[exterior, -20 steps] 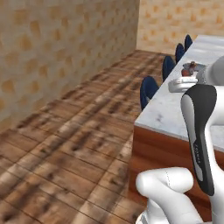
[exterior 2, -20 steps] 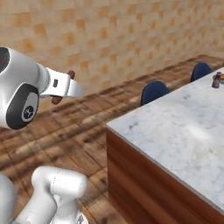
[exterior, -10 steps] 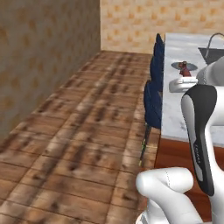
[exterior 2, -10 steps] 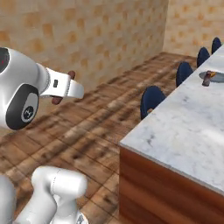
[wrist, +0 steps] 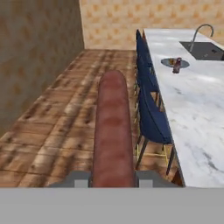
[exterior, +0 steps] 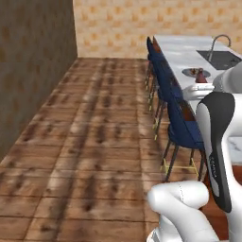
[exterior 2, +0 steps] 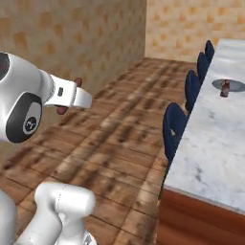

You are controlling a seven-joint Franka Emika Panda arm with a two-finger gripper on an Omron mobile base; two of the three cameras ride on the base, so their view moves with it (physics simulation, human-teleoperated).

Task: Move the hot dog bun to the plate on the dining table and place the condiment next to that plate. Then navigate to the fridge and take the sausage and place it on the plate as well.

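Reddish-brown and smooth, the sausage was seen pinched between the two dark fingertips, which were closed against its sides around its middle, so that it lay crosswise to the gripper. In the right base view a dark stub of the sausage was seen below the gripper, and another above it.

The step in hand was judged to be the last one: the sausage was being carried from the fridge towards the dining table. Ahead of the fingers and well off to their right, the plate was seen far down the marble top, with the condiment standing at it; whether the bottle stood on the plate or just beside it could not be told. The hot dog bun could not be made out at that distance. Beyond the plate lay the dark sink with its curved tap. A row of blue stools was seen between the fingers and the table's near edge, and bare wood floor lay beneath the sausage.

The next move was judged to call for the base to be driven further along the table, so that the plate would be brought within reach before the sausage was lowered onto it.
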